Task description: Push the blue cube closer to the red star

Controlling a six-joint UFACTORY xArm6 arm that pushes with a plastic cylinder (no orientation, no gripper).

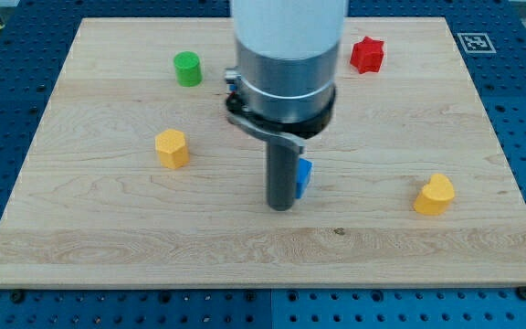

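The blue cube [304, 176] sits near the middle of the wooden board, mostly hidden behind my rod; only its right edge shows. The red star [367, 55] lies near the view's top, right of centre, well above and to the right of the cube. My tip [281, 206] rests on the board just left of and slightly below the blue cube, touching or nearly touching it. The arm's wide grey body hides the board above the cube.
A green cylinder [188, 68] stands at the upper left. A yellow hexagonal block [173, 148] lies at the left. A yellow heart-shaped block [435, 195] lies at the right. The wooden board [80, 228] ends near the view's bottom, with blue pegboard around it.
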